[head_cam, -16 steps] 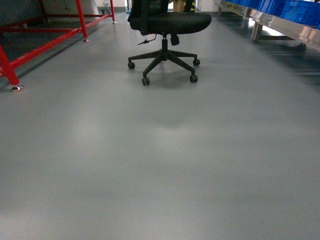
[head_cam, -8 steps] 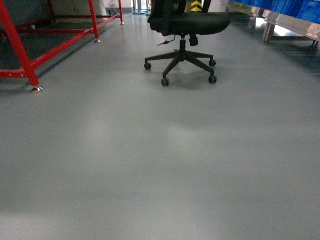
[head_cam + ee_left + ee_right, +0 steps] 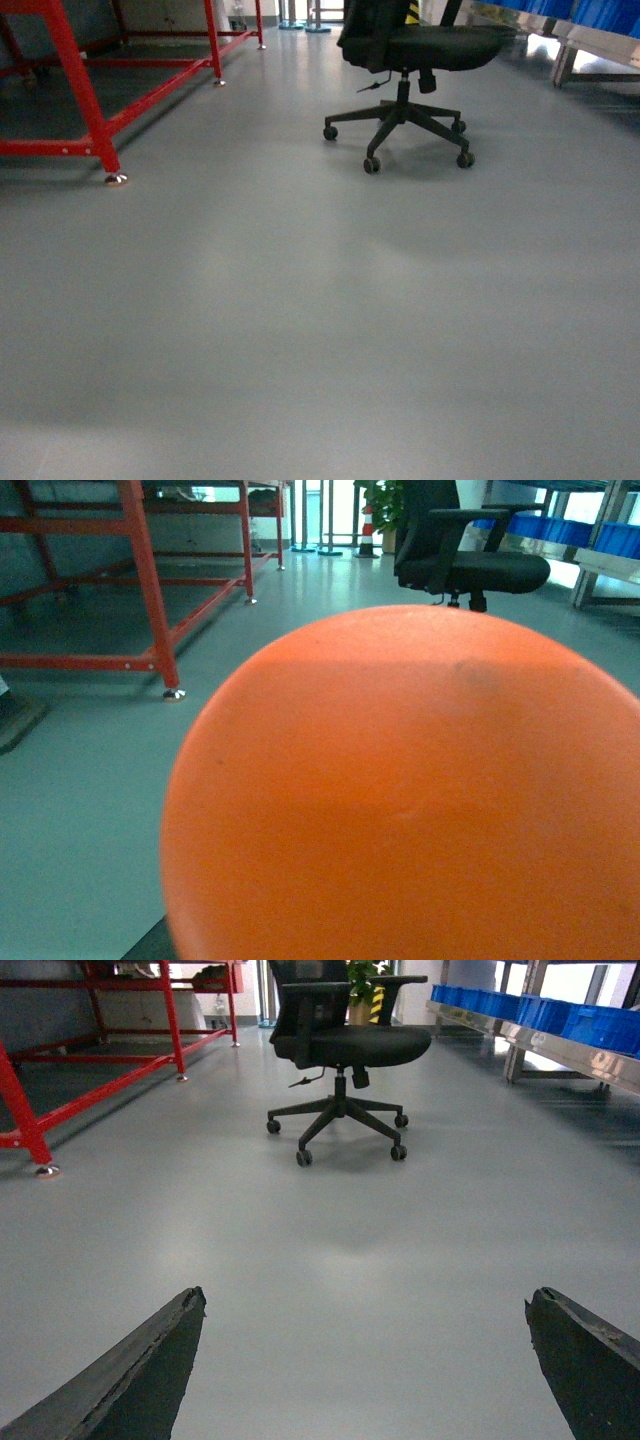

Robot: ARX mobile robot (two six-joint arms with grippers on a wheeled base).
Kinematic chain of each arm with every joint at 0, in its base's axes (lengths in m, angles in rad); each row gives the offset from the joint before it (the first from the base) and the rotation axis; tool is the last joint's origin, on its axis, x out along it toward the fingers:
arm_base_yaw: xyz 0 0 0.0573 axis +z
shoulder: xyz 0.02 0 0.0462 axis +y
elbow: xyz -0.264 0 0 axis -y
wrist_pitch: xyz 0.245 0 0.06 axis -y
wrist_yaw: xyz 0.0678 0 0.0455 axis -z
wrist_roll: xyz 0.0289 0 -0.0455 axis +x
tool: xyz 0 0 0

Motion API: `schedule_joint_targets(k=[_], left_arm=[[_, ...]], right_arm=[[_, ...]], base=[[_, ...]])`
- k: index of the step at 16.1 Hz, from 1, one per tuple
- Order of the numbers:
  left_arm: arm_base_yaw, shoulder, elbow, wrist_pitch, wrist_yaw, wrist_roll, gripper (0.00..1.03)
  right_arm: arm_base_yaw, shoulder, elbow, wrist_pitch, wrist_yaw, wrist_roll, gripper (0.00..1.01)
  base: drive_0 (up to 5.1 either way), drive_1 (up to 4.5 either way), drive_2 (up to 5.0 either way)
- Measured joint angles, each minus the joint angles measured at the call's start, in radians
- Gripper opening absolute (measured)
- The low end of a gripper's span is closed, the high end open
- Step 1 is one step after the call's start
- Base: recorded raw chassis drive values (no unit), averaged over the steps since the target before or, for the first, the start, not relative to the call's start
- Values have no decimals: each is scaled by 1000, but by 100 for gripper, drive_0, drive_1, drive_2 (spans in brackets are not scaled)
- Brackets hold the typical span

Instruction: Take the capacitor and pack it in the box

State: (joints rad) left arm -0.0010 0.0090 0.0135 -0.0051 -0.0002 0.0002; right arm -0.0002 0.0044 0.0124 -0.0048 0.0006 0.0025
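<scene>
A smooth, rounded orange object (image 3: pixel 410 790) sits right against the camera in the left wrist view and fills most of it. I cannot tell whether it is the capacitor. It hides the left gripper's jaws; only a dark sliver (image 3: pixel 145 946) shows at the bottom edge. My right gripper (image 3: pixel 367 1297) is open above bare grey floor, its two dark fingertips (image 3: pixel 160 1360) far apart with nothing between them. The box is out of view. Neither arm appears in the head view.
A black office chair (image 3: pixel 410 60) on castors stands ahead to the right. A red steel frame (image 3: pixel 85 90) with a foot on the floor stands at the left. Blue bins (image 3: pixel 560 1015) on a metal shelf line the far right. Grey floor (image 3: pixel 320 320) stretches ahead.
In the head view the chair and the red frame have slid to the right, so the camera has turned or moved left. More of the red frame's leg now shows.
</scene>
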Motion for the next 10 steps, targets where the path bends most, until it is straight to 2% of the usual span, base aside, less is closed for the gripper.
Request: schedule_joint_targets(k=[10], left_arm=[[0, 0, 0, 0, 0, 0, 44]], right_arm=[[0, 0, 0, 2, 0, 0, 98]], base=[[-499, 238, 238]])
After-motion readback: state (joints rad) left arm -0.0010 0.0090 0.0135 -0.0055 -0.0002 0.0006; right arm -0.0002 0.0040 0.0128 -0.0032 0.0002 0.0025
